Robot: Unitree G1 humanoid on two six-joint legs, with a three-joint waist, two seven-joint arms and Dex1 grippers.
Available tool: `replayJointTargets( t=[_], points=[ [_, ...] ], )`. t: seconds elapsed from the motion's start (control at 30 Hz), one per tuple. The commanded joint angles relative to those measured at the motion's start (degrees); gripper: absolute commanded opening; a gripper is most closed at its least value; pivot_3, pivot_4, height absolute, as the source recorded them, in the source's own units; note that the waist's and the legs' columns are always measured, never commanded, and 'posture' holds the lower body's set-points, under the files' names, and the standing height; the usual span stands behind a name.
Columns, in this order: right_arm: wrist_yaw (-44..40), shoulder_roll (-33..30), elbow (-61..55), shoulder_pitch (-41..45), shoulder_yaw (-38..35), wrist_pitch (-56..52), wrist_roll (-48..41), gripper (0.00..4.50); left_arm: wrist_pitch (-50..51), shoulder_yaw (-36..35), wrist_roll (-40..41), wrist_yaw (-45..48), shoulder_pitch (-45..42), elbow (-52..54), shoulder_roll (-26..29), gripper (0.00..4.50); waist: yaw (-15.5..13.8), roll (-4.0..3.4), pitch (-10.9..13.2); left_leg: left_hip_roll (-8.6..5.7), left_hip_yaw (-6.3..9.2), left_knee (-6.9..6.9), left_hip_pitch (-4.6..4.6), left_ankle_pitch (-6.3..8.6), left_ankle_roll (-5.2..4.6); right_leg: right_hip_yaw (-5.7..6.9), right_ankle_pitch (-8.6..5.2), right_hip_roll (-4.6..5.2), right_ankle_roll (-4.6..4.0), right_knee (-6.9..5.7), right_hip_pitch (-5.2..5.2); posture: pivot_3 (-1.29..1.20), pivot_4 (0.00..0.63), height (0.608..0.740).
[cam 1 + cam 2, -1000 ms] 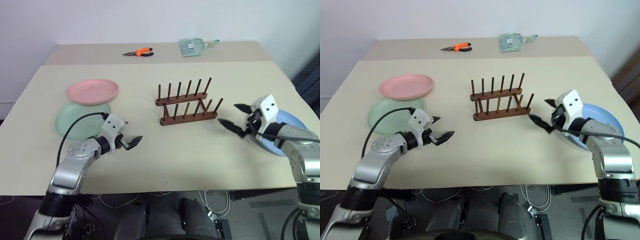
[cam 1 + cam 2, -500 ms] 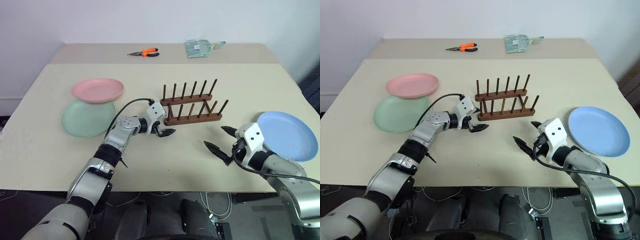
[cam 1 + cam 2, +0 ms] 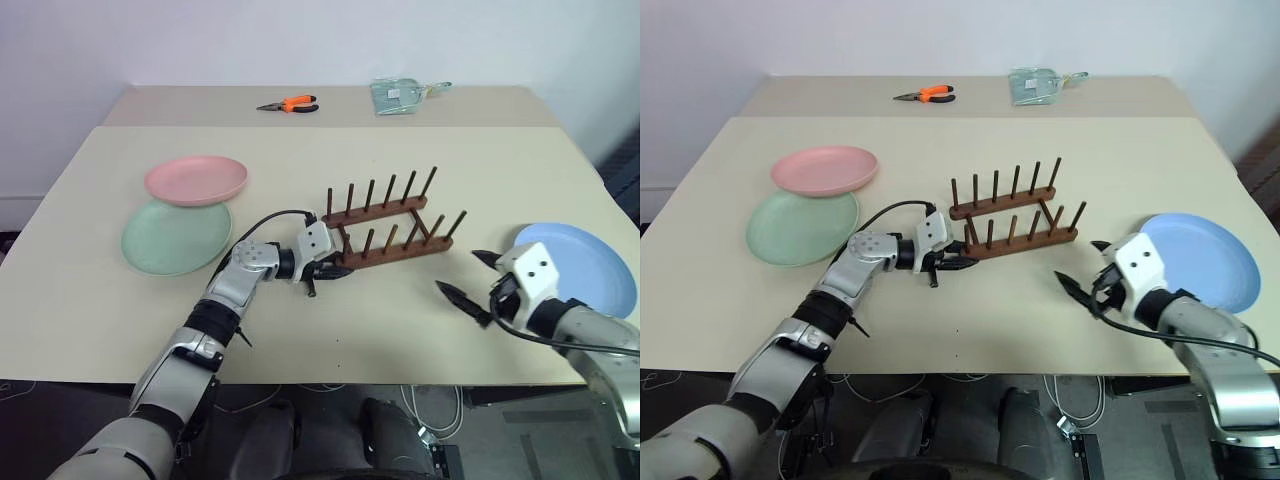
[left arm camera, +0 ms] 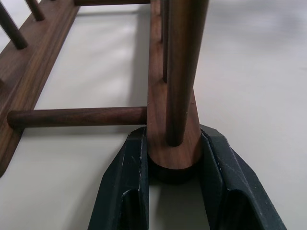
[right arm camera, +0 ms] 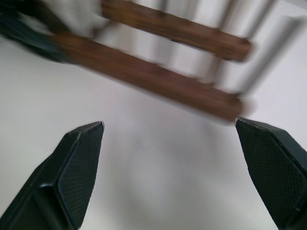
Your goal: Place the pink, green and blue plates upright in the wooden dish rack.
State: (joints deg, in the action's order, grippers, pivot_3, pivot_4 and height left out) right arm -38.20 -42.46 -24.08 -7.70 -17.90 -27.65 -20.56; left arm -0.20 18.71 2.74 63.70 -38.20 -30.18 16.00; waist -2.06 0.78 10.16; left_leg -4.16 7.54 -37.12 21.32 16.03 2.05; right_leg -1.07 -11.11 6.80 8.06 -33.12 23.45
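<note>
The wooden dish rack (image 3: pixel 392 226) stands mid-table with its pegs up and no plate in it. My left gripper (image 3: pixel 327 270) is shut on the left end of its near base bar; in the left wrist view the two fingers (image 4: pixel 128 167) press both sides of that bar end (image 4: pixel 173 143). The pink plate (image 3: pixel 196 180) lies flat at the left, overlapping the far edge of the green plate (image 3: pixel 170 238). At the right the blue plate (image 3: pixel 588 262) lies flat. Just left of it my right gripper (image 3: pixel 459 272) hovers open and empty, pointing at the rack (image 5: pixel 144 79).
Orange-handled pliers (image 3: pixel 285 104) and a clear plastic packet (image 3: pixel 402 95) lie on the farther table behind. The table's front edge (image 3: pixel 330 378) runs close below both arms. Bare tabletop lies between the rack and the right gripper.
My left gripper swung right to the rack's left end and closed on the near bar. The rack now sits slightly turned. The right gripper stayed open and moved toward the table's front edge.
</note>
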Motion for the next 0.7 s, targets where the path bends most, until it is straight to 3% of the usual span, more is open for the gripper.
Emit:
replayJointTargets(
  t=[0.03, 0.1, 0.3, 0.33, 0.43, 0.53, 0.6, 0.63, 0.7],
  points=[
    [-2.87, -2.27, 0.44, -2.32, -4.3, 1.87, -0.23, 4.5, 0.83, 1.74, 1.26, 6.68, 1.07, 4.67, 1.96, 0.78, -0.15, 0.0, 0.0, 0.0, 0.01, 0.0, 0.0, 0.0, 0.0, 0.01, -0.01, 0.0, -0.01, 0.0, -0.01, 0.0, 0.15, 0.74],
    [-3.58, -2.78, 0.93, -3.62, -5.76, 2.18, -0.19, 4.5, 0.35, 2.19, -0.71, 5.77, 0.62, 3.55, 2.55, 0.78, -0.16, 0.0, 0.0, 0.0, 0.01, -0.04, 0.0, 0.0, 0.0, 0.01, -0.12, 0.0, -0.04, 0.01, -0.04, 0.0, 0.15, 0.74],
    [-4.46, -3.54, 2.41, -7.74, -9.19, 3.24, 1.61, 4.5, 2.88, 0.16, -4.25, -2.7, 1.17, 1.72, 4.33, 3.64, -0.08, -0.01, -0.02, 0.01, 0.0, -0.06, -0.04, 0.0, 0.0, -0.01, -0.19, 0.0, 0.1, 0.0, -0.08, 0.0, 0.15, 0.74],
    [-4.76, -3.64, 2.28, -8.4, -9.44, 3.32, 1.74, 4.24, 4.35, -0.52, -3.91, -3.31, 2.03, 3.07, 5.17, 4.14, 0.06, -0.01, -0.03, 0.02, 0.01, -0.05, -0.06, 0.0, 0.0, -0.01, -0.18, 0.0, 0.11, -0.01, -0.08, 0.0, 0.15, 0.74],
    [-6.98, -3.73, 0.2, -10.91, -9.4, 2.71, 0.66, 3.21, 12.34, -3.57, 0.65, -1.57, 7.99, 13.18, 9.45, 4.01, 1.28, -0.06, -0.08, 0.06, 0.01, 0.01, -0.12, 0.0, 0.0, 0.0, -0.17, -0.02, 0.15, -0.06, -0.08, 0.0, 0.15, 0.74],
    [-7.95, -3.26, -2.17, -11.35, -6.81, 1.47, -0.34, 1.74, 22.36, -4.66, 6.65, 1.03, 15.78, 28.34, 13.63, 2.78, 2.78, -0.14, -0.13, 0.17, 0.01, 0.19, -0.21, 0.05, -0.07, -0.02, -0.19, -0.09, 0.15, -0.13, -0.02, 0.0, 0.15, 0.74],
    [-7.53, -2.63, -2.5, -10.38, -3.28, 1.28, 0.54, 0.77, 27.19, -3.34, 7.72, -2.21, 18.46, 35.23, 12.2, 1.88, 2.84, -0.24, -0.18, 0.19, 0.02, 0.18, -0.21, 0.05, -0.07, -0.02, -0.25, -0.09, 0.04, -0.14, -0.02, 0.0, 0.15, 0.74],
    [-7.18, -2.38, -2.43, -9.86, -1.68, 1.34, 1.14, 0.28, 29.44, -2.84, 7.98, -4.16, 19.17, 37.59, 10.95, 1.86, 2.67, -0.26, -0.2, 0.18, 0.03, 0.15, -0.21, 0.05, -0.07, -0.03, -0.27, -0.05, 0.01, -0.14, -0.05, 0.0, 0.15, 0.74],
    [-5.64, -1.71, -1.83, -8.23, 1.74, 1.8, 3.16, 0.06, 32.47, -1.57, 7.96, -7.41, 20.38, 41.17, 8.46, 1.86, 1.81, -0.26, -0.19, 0.15, 0.07, -0.01, -0.13, 0.05, -0.07, -0.02, -0.31, 0.03, -0.01, -0.08, -0.14, 0.0, 0.15, 0.74]
  ],
)
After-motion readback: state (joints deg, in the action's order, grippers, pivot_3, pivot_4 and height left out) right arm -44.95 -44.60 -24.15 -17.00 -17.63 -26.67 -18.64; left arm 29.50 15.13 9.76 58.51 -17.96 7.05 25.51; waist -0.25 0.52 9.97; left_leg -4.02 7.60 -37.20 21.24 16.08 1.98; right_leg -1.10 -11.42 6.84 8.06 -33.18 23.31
